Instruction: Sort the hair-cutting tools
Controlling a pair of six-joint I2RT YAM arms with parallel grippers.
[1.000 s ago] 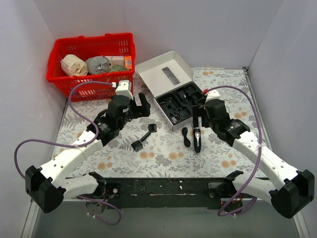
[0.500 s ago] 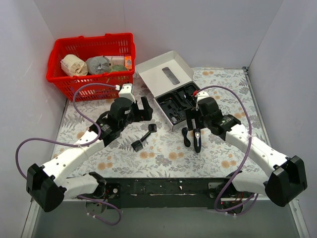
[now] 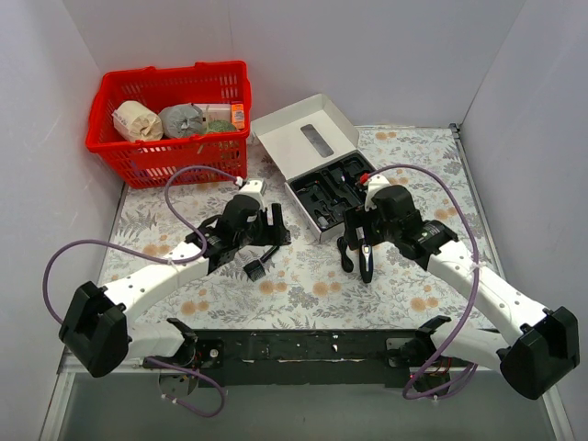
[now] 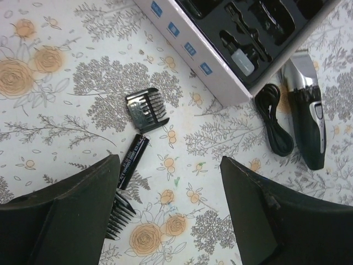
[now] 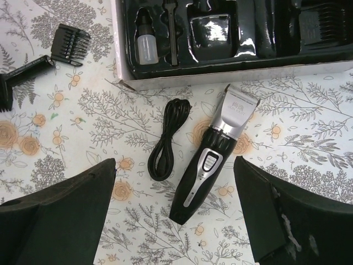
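Observation:
The slim black hair clipper (image 3: pixel 366 260) with a silvery head lies on the floral cloth, with a coiled black cord (image 3: pixel 344 254) on its left. My right gripper (image 3: pixel 356 223) hovers open just above them; its wrist view shows the clipper (image 5: pixel 215 157) and cord (image 5: pixel 167 139) between the fingers. A black comb attachment (image 4: pixel 146 109), a thin black brush (image 4: pixel 130 161) and a second comb (image 4: pixel 118 215) lie under my open left gripper (image 3: pixel 269 225). The second comb also shows in the top view (image 3: pixel 254 268).
The grey-white kit box (image 3: pixel 308 138) with its black tray (image 3: pixel 331 188) stands open behind both grippers, and its near wall (image 4: pixel 190 49) is close to the combs. A red basket (image 3: pixel 170 78) of rolls and packets sits at the back left.
My left gripper has moved lower and to the right, over the comb attachments. My right gripper has shifted left and now sits over the cord and clipper head.

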